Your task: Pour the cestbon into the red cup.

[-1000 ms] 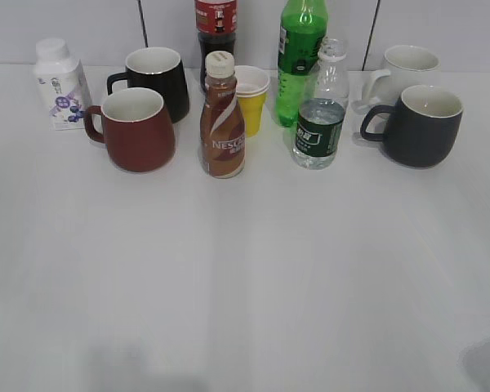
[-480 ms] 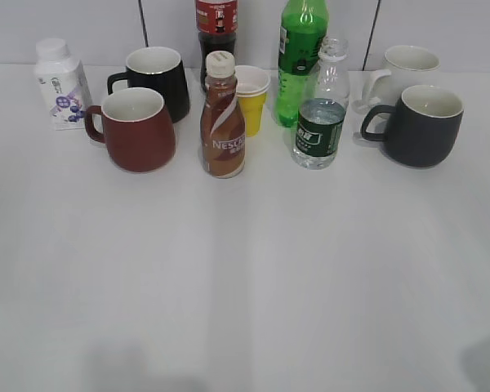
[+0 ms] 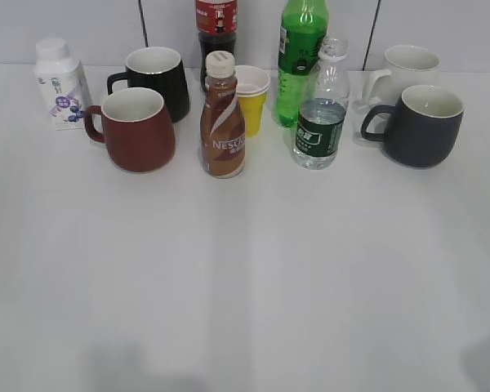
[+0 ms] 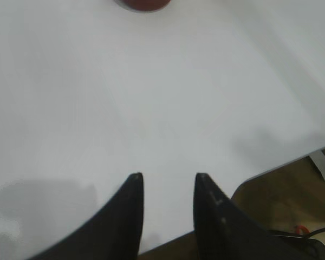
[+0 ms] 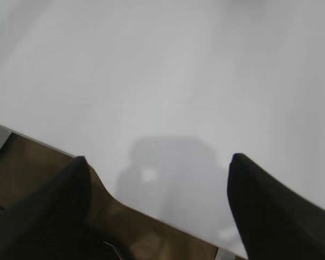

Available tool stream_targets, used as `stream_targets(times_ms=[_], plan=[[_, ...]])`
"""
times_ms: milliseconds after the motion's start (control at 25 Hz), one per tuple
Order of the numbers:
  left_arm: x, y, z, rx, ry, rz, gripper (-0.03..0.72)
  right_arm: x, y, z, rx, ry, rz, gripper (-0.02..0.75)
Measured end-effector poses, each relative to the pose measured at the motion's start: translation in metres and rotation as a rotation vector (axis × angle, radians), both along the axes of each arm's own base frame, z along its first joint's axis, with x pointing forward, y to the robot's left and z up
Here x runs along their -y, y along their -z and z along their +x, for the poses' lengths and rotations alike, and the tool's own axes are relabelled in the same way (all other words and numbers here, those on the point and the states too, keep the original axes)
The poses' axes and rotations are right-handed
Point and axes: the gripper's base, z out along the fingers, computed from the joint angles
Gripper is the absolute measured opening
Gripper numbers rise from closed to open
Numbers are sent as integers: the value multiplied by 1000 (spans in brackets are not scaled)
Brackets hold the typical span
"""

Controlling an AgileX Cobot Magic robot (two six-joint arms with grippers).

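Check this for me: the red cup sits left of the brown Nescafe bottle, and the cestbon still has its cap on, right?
Not quite. The exterior view shows the cestbon with no cap; its neck is open. The rest holds: the red cup sits left of the brown Nescafe bottle.

Light: bright, even, diffuse.
Shadows: soft grey patches on the white surface [image 3: 245, 278], darkest beneath the right claw [image 5: 157, 173].
Focus: exterior sharp; wrist views blurred.
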Motion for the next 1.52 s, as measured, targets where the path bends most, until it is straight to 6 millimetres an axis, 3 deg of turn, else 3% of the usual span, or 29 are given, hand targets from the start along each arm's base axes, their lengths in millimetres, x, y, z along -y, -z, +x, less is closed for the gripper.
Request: stream_targets(times_ms=[200,400,600,920,1520], plan=[[0,0,-1,5,-5,-1,239,0,0,0,0,16,0,588],[-5,-1,-8,59,-106,-15,239,7,0,0,15,236,5,588],[-9,-3,-24,166,-241,-31,239,12,-2,-12,95,412,21,588],[-9,-2,-38,249,-278,-41,237,12,-2,-30,208,422,47,587],[-9,-2,-38,249,-267,-42,237,12,-2,-31,214,422,48,587]])
